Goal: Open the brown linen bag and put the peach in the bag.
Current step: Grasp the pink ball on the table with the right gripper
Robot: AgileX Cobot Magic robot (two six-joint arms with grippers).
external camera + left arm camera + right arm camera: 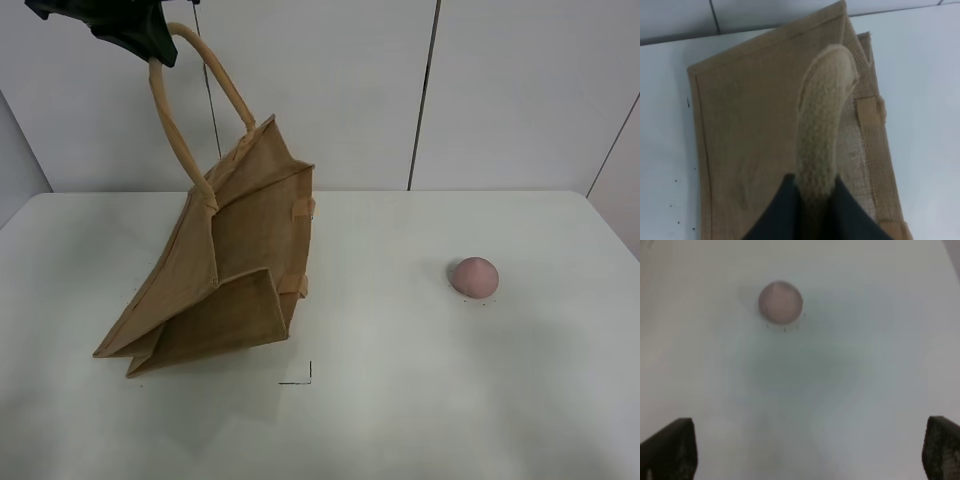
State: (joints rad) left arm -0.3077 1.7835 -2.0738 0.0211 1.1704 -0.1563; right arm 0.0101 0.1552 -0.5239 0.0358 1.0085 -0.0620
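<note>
On the white table (420,400) the brown linen bag (235,270) is hung by a handle (822,115) clamped in the left gripper (816,200), the peach (474,277) well apart under the spread right gripper (810,450); collapse is risked by slippage.

This looks like a robot test bench in a lab, not a home. A plain matte white tabletop (430,400) is backed by pale grey wall panels (330,90) with dark vertical seams. A small black right-angle mark (305,376) is drawn on the surface. Tiny blurred dark dots (784,330) may be further markers.
</note>
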